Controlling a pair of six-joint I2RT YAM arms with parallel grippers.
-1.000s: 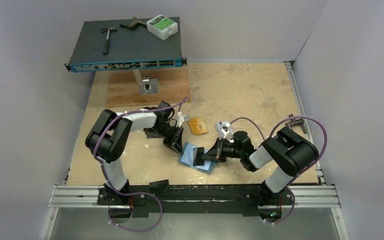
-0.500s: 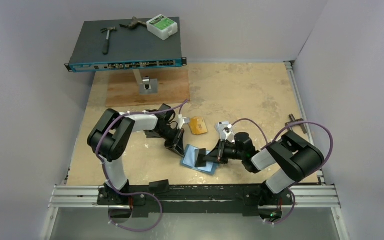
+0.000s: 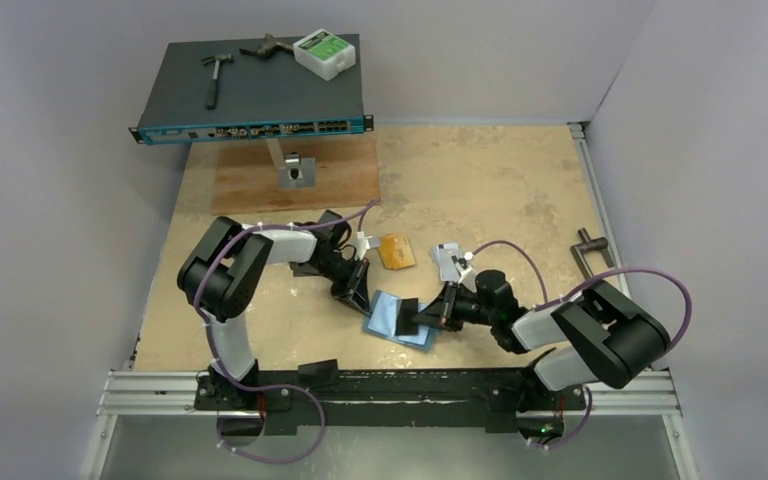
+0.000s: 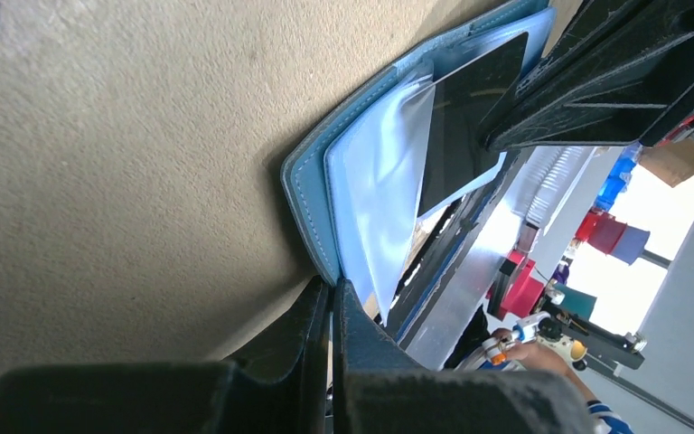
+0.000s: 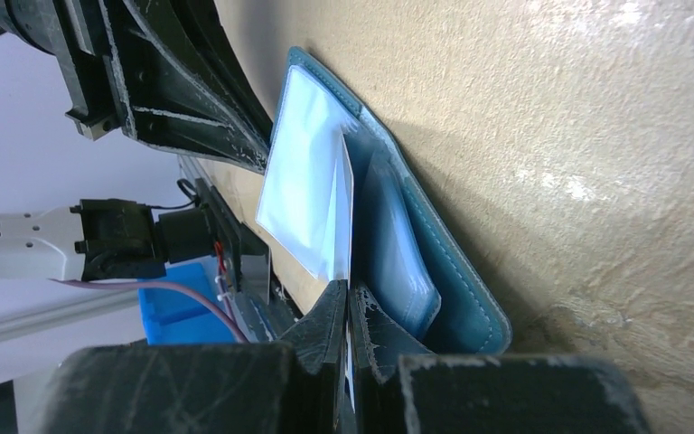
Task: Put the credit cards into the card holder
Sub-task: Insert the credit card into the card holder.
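1. Card holder [image 3: 388, 316] lies open on the tabletop [image 3: 480, 180], between the arms.
2. Right jaws pinch a credit card [image 4: 466, 127] at its pocket.
3. Left jaws, pressed together, sit at its edge.

Far-left corner of counter [image 3: 500, 190]: dark network switch [image 3: 260, 85], ports facing the near edge. On its top: hammer [image 3: 216, 75] at left, dark hand tool [image 3: 266, 46] at the far edge, white box with green label [image 3: 325, 52] at the right end. Switch stands raised on a metal bracket [image 3: 295, 170], which sits on a plywood board [image 3: 250, 180] lying flat. Metal T-shaped piece [image 3: 589, 248] near the right edge, well apart from the rest. Aluminium rail [image 3: 410, 390] along the near edge. Counter tan, stained.
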